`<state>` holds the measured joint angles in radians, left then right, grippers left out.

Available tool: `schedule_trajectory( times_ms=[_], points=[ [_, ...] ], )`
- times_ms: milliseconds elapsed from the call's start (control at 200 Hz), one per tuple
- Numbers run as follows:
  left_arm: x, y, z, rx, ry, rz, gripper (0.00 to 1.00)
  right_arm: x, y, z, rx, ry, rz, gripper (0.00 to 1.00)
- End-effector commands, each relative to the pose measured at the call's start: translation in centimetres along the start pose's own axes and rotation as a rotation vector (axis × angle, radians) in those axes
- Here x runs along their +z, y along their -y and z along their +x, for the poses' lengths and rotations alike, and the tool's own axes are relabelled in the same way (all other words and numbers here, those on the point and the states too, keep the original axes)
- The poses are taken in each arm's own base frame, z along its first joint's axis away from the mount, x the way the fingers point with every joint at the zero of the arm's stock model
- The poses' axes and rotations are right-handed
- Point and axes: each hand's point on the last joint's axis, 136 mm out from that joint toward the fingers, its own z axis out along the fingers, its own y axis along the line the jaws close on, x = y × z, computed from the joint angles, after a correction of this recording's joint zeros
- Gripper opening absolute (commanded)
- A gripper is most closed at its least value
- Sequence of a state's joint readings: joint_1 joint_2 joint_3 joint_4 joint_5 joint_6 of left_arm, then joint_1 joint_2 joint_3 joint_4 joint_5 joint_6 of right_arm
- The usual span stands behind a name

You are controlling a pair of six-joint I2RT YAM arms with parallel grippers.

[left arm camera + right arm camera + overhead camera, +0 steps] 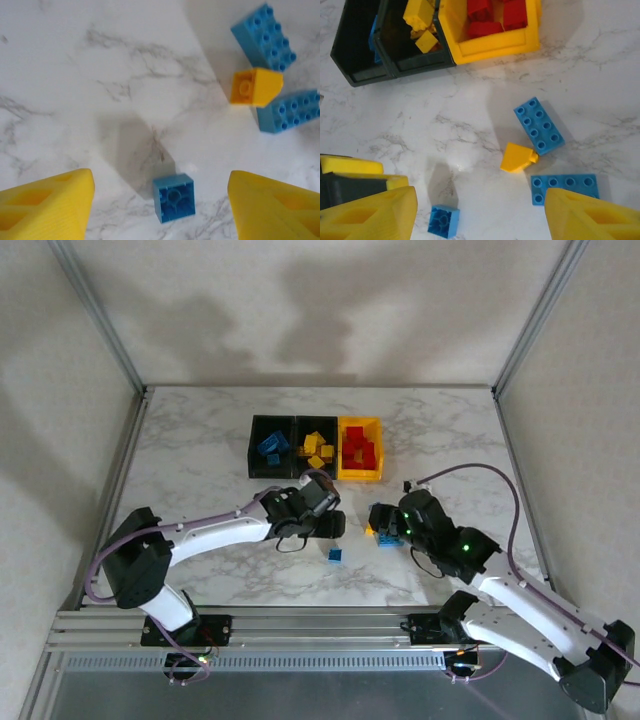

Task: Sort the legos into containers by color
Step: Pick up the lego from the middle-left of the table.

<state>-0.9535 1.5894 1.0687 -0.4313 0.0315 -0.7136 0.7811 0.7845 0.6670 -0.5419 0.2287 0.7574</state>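
Left gripper (161, 185) seen parted, nothing held. Small blue brick (173, 197) centred under it, squarish, no long axis. Right gripper (480, 200) parted too, empty, judged further off. Left black bin (253, 450), blue inside, lies far.

Right wrist view: the bins (490, 46) run off the frame at 12 o'clock. A finger (590, 215) of the right gripper (480, 195) covers the lower edge of the flat blue brick (565, 182) at 5 o'clock. Left wrist view: a long blue brick (290, 111) is cut off at 3 o'clock.
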Motion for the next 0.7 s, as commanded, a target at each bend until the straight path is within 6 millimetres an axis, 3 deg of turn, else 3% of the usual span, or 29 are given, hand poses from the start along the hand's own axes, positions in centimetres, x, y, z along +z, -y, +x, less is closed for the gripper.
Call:
schedule_trajectory(
  times_ms=[0, 150, 240, 391, 516, 696],
  points=[
    [0.4, -0.5, 2.3, 0.03, -0.059, -0.031, 0.7, 0.2, 2.0, 3.9, 0.054, -0.148, 0.037, 0.68],
    [1.1, -0.1, 3.3, 0.035, -0.068, -0.046, 0.71, -0.5, 4.3, 8.0, 0.142, -0.3, 0.108, 0.68],
    [1.7, 0.5, 4.1, 0.037, -0.08, -0.044, 0.72, -1.1, 5.1, 9.3, 0.182, -0.344, 0.132, 0.67],
    [3.3, 1.1, 5.3, 0.055, -0.101, -0.067, 0.74, -1.9, 6.0, 9.2, 0.202, -0.307, 0.145, 0.68],
    [4.6, 1.1, 6.3, 0.076, -0.129, -0.112, 0.71, -1.7, 6.0, 9.1, 0.211, -0.294, 0.138, 0.68],
    [5.8, 0.6, 6.7, 0.086, -0.133, -0.159, 0.53, -1.4, 5.9, 9.0, 0.212, -0.28, 0.122, 0.68]
  ],
)
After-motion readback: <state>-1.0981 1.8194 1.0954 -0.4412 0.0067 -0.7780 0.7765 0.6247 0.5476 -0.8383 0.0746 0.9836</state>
